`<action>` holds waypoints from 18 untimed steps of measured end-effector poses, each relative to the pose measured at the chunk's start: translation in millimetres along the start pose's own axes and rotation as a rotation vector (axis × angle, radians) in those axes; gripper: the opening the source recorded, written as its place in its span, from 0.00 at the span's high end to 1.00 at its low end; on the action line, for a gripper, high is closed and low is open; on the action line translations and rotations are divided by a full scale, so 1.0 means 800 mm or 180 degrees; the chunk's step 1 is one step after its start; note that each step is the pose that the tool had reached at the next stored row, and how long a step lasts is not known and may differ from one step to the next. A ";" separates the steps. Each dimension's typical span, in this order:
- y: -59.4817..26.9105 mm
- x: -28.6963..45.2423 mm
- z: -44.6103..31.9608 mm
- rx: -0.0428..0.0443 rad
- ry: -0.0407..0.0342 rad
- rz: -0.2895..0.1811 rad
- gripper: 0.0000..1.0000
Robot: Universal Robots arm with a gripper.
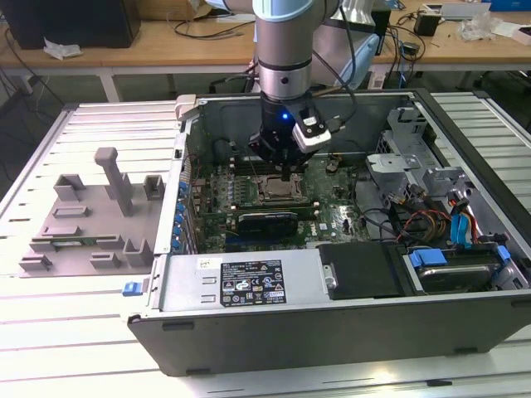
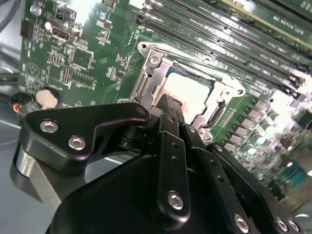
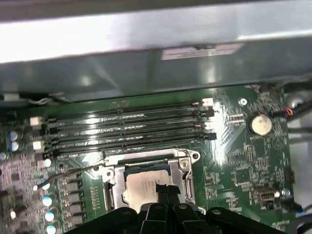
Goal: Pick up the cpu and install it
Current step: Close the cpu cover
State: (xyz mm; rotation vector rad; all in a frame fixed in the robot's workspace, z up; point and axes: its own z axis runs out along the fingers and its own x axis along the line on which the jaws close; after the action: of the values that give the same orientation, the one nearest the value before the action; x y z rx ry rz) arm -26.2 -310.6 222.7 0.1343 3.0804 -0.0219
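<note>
The cpu lies flat inside the socket frame. The gripper, fingers pinched together on nothing, stands over the cpu's edge. Memory slots crowd one side of the frame, and low board lies on the other sides.

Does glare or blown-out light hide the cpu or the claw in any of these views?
First wrist view: strong glare on the case wall, cpu still readable. Second wrist view: blown-out patches on the motherboard, cpu washed pale, claw dark in front. Exterior view: evenly lit, no obvious glare.
</note>
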 end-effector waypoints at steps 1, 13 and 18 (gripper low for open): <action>0.000 0.0004 0.0003 0.0001 -0.0001 -0.0033 0.89; -0.003 0.0163 0.0077 0.0033 0.0031 -0.0190 0.89; -0.003 0.0162 0.0080 0.0035 0.0035 -0.0195 0.89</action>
State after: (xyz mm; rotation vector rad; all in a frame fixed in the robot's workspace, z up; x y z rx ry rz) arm -38.9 -312.1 215.6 0.0405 3.0948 -0.0410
